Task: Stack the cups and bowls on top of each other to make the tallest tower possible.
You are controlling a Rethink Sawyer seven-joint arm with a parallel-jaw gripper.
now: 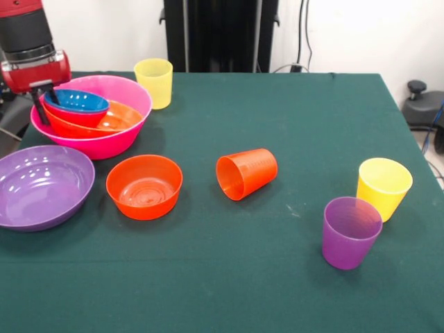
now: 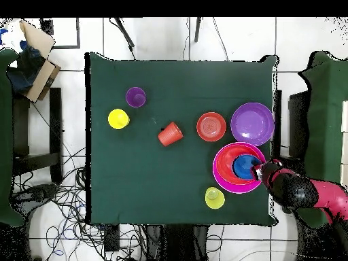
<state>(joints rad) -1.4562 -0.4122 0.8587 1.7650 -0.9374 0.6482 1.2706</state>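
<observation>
Gripper (image 1: 46, 97) sits at the rim of the blue bowl (image 1: 78, 102); whether it grips is unclear. Blue bowl nests in wide orange bowl (image 1: 104, 121) inside pink bowl (image 1: 114, 142). Purple bowl (image 1: 41, 186), small orange bowl (image 1: 144, 186) nearby; orange cup (image 1: 246, 173) lies toppled.

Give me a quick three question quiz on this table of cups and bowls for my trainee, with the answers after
1. True or false: the orange cup stands upright.
2. Which bowl sits topmost inside the big pink bowl? A) purple B) blue C) small orange
3. How many cups are on the table?

Key:
1. False; it lies on its side, mouth toward the small orange bowl.
2. B; the blue bowl, where the gripper is at its rim.
3. Four: two yellow cups, the orange cup and the purple cup.
</observation>
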